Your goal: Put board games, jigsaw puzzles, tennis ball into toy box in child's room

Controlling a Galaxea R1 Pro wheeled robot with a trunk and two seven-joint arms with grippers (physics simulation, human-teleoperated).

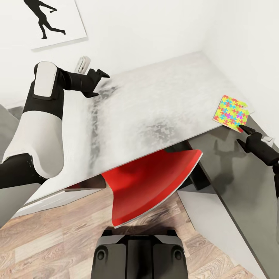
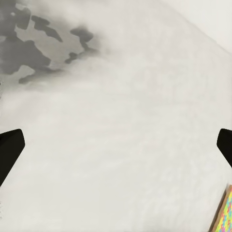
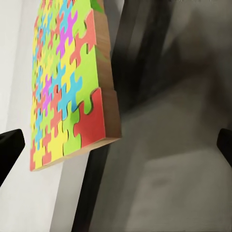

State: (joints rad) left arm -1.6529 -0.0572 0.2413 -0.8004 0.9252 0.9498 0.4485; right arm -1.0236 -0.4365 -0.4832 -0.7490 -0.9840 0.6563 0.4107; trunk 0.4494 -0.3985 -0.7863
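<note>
While the left arm reaches over the light grey top of the table (image 1: 155,100), the left gripper (image 1: 97,79) hangs at about ten o'clock in the head view, above a patch of dark mottling on the surface. Its jaws stand wide: in the left wrist view the two black fingertips (image 2: 10,145) sit at opposite edges with bare pale tabletop between them, and nothing is held.

A jigsaw puzzle (image 1: 231,111) lies flat at about three o'clock in the head view, at the corner of the light top, one corner jutting past the edge over the dark grey wing (image 1: 248,186). It is a squarish slab of red, yellow, green, blue and purple interlocking pieces with a wood-coloured side.

The right gripper (image 1: 248,135) is at roughly four o'clock, just beside the puzzle's near corner; whether its upper finger touches the slab cannot be told. In the right wrist view the dark fingertips (image 3: 9,150) show at both edges, spread wide, with the puzzle ahead of them and not between them.

A red chair seat (image 1: 155,182) sits tucked partly under the table at six o'clock, above the wood-plank floor (image 1: 46,252). A black runner-silhouette picture (image 1: 52,21) hangs on the white wall at eleven o'clock.
</note>
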